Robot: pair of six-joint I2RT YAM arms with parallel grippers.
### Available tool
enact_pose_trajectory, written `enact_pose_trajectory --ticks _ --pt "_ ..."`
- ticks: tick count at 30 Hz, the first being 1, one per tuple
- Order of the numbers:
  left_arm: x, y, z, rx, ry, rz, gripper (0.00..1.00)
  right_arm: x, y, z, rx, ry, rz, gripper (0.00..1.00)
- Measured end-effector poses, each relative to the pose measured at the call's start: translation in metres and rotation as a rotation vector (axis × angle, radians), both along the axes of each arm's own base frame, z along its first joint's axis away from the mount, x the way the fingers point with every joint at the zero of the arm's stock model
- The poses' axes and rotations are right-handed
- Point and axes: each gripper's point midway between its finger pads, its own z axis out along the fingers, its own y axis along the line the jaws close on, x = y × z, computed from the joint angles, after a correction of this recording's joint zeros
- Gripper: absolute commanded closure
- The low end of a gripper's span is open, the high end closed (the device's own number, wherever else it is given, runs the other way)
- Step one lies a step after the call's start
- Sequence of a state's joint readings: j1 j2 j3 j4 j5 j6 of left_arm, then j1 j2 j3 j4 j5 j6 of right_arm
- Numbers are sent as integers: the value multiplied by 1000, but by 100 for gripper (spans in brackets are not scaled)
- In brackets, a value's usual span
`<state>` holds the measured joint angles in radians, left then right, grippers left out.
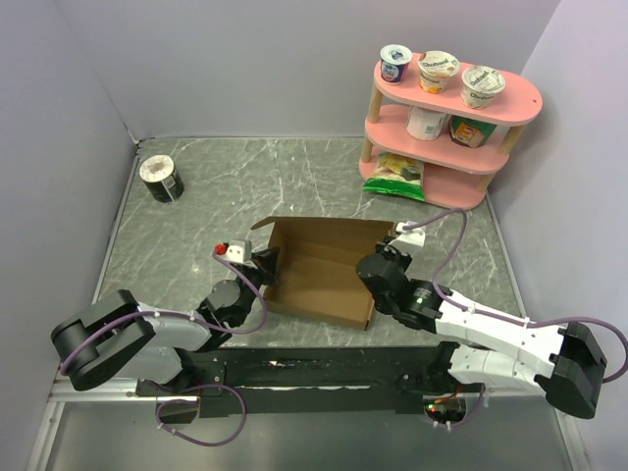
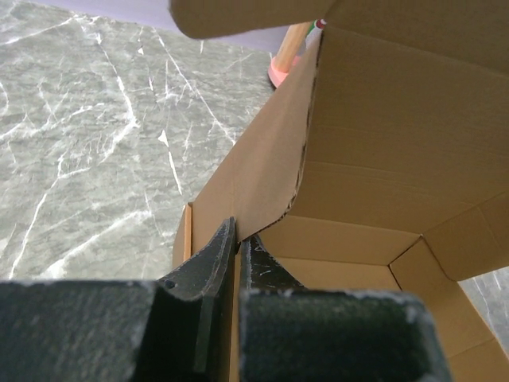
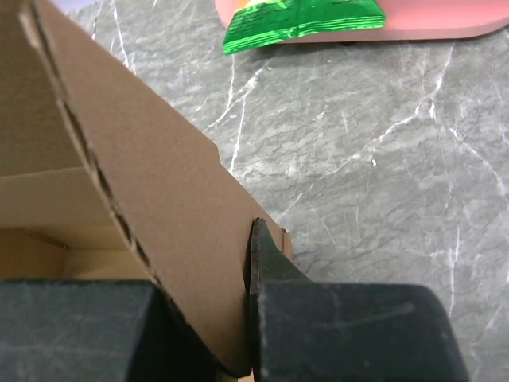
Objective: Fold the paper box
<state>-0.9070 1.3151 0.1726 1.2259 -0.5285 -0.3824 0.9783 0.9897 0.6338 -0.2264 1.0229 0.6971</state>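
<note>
The paper box [image 1: 324, 267] is plain brown cardboard, a shallow open box shape in the middle of the table with its walls raised. My left gripper [image 1: 265, 265] is shut on the box's left wall [image 2: 262, 167], one finger [image 2: 203, 267] outside and one inside. My right gripper [image 1: 378, 265] is shut on the box's right side flap [image 3: 159, 199]; its outer finger [image 3: 266, 255] presses the cardboard, and the inner finger's tip is hidden behind the flap.
A pink three-tier shelf [image 1: 510, 98] with yogurt cups and cartons stands at the back right, a green snack bag [image 1: 395, 177] at its foot. A dark roll [image 1: 160, 178] lies at the back left. Grey walls close in the marble table.
</note>
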Motion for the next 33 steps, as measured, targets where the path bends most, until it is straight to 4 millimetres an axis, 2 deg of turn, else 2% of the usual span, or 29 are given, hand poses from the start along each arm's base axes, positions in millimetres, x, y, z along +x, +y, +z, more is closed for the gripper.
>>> enact_pose_trajectory --ticks 7,15,16,17,19,20,23,25,26,27,30,33 --pt "-3 2 -5 -3 14 -1 97 0 2 -3 5 -24 -45 93" --pt "-9 8 -12 -9 29 1 98 -18 6 -11 -4 -47 -42 82" --pt "-10 8 -14 -6 34 2 98 -22 7 -14 -9 -43 -32 77" --pt "-10 9 -17 -2 41 3 98 -27 8 -18 -12 -38 -21 62" --pt "-12 11 -22 3 56 5 98 -36 14 -27 2 -11 10 49" --pt "-13 11 -24 6 61 4 98 -40 17 -31 11 5 28 37" --pt "-15 12 -31 19 80 0 98 -61 25 -49 -3 67 86 20" --pt "-16 11 -38 35 100 -2 98 -75 23 -57 -44 99 109 13" --pt "-17 12 -41 42 108 -2 98 -82 21 -58 -66 114 114 4" --pt "-17 12 -43 46 115 -3 98 -86 23 -59 -74 118 126 1" --pt "-20 13 -55 78 146 -5 98 -102 29 -52 -121 133 146 0" --pt "-23 17 -67 114 177 -3 99 -117 50 -43 -87 122 161 0"
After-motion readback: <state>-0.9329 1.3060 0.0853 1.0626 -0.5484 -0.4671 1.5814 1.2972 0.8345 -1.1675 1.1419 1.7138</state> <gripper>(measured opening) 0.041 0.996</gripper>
